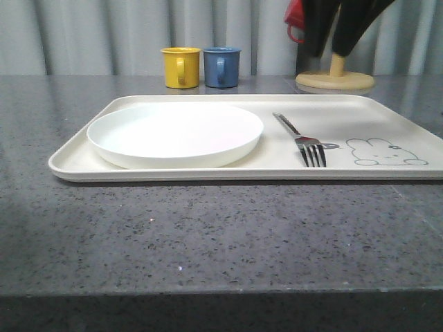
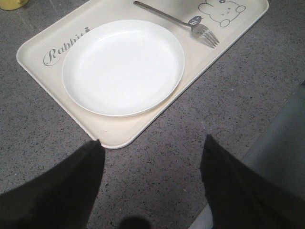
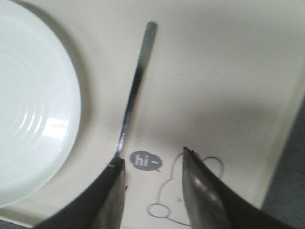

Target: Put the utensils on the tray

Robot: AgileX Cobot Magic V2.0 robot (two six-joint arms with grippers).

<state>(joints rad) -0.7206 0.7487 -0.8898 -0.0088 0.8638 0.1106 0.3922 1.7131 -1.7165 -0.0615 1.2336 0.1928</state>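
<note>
A silver fork [image 1: 297,135] lies on the cream-white tray [image 1: 208,173], to the right of a round white plate [image 1: 173,135] and beside the bunny drawing [image 1: 384,152], tines toward the front. My right gripper [image 3: 152,155] hangs open well above the tray [image 3: 214,71] over the "hi" bubble, with nothing between its fingers. One finger hides the head of the fork [image 3: 136,81]; its handle runs away from the fingers. Its dark fingers [image 1: 322,41] show at the top right of the front view. My left gripper [image 2: 152,143] is open over bare table by a corner of the tray [image 2: 33,47].
A yellow mug [image 1: 181,67] and a blue mug [image 1: 221,67] stand behind the tray. A wooden stand [image 1: 336,81] with a red mug [image 1: 294,21] is at the back right. Dark speckled tabletop [image 1: 208,235] stretches in front of the tray.
</note>
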